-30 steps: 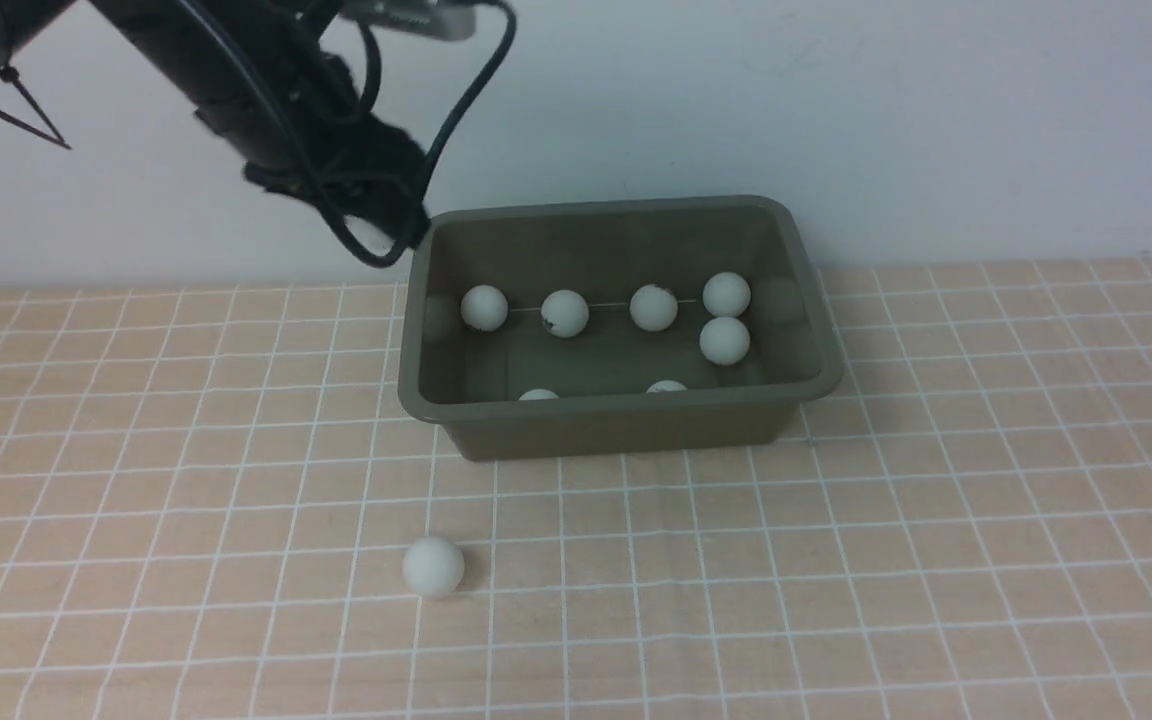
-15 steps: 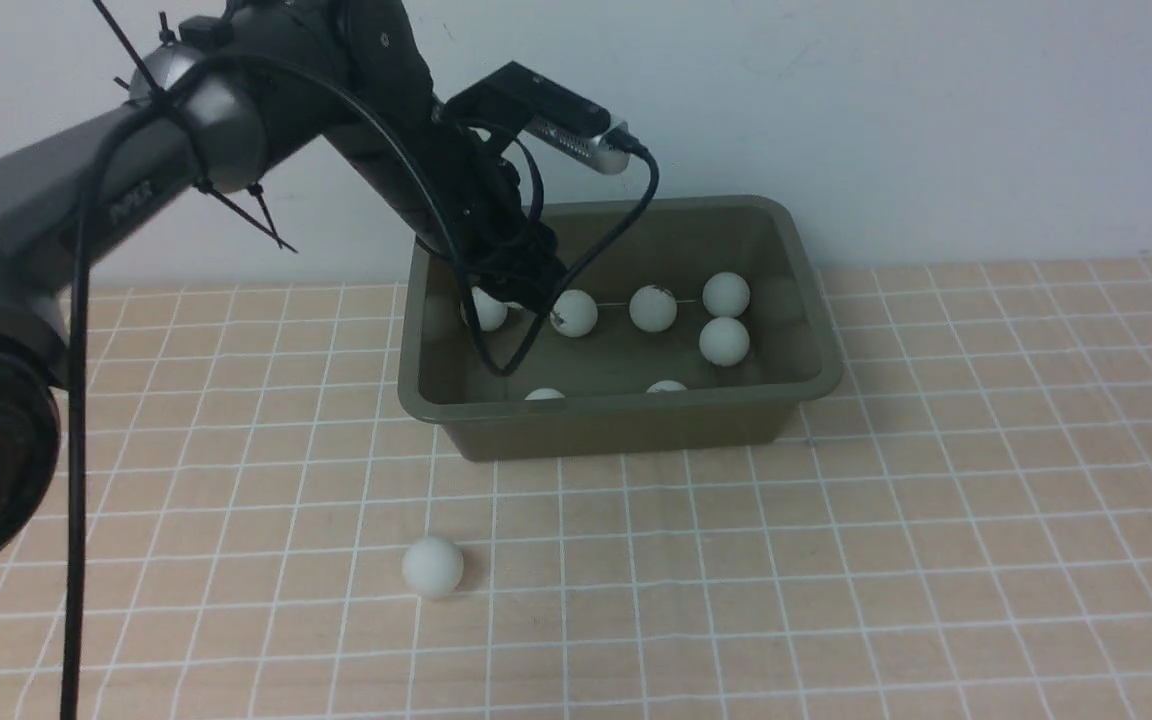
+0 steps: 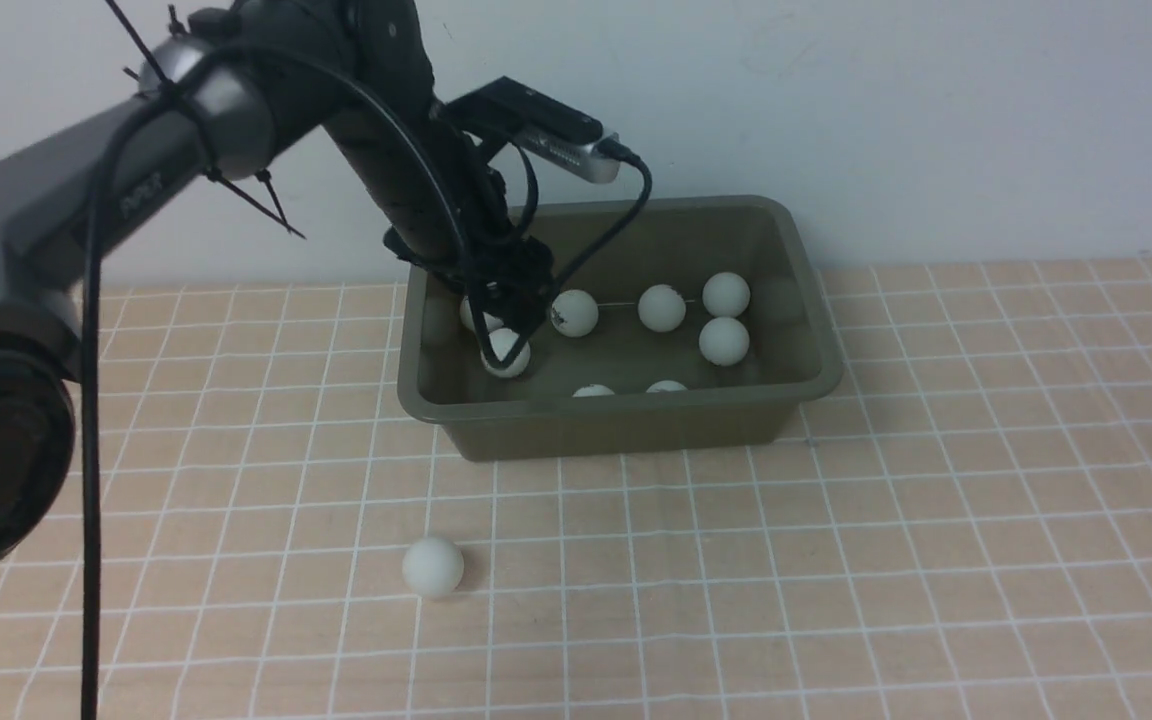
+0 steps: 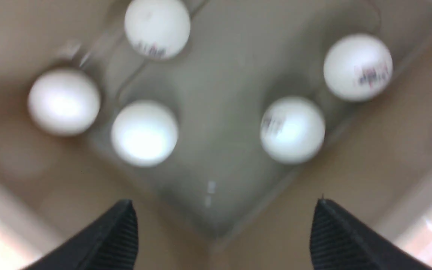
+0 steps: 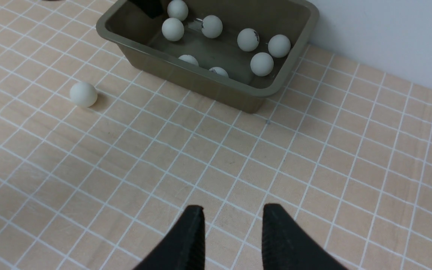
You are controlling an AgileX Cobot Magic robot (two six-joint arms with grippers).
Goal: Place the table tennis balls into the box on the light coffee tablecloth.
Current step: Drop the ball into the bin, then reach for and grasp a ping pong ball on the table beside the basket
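The olive-green box (image 3: 616,425) stands at the back of the light coffee tablecloth (image 3: 836,560). Several white table tennis balls lie inside it, among them one (image 3: 507,352) just below my left gripper (image 3: 501,300). That gripper hangs over the box's left end, open and empty. In the left wrist view its fingertips (image 4: 128,210) stand wide apart above the box floor and several balls. One more ball (image 3: 433,566) lies on the cloth in front of the box. My right gripper (image 5: 234,207) is open with nothing in it, above bare cloth well short of the box (image 5: 208,84).
A pale wall runs right behind the box. The left arm and its looping black cable (image 3: 596,240) reach over the box's left rim. The checked cloth spreads out to both sides and in front of the box.
My left arm swung from up left of the box down into its left end and opened. A ball now lies in the box under it. A ball by the near wall rolled right.
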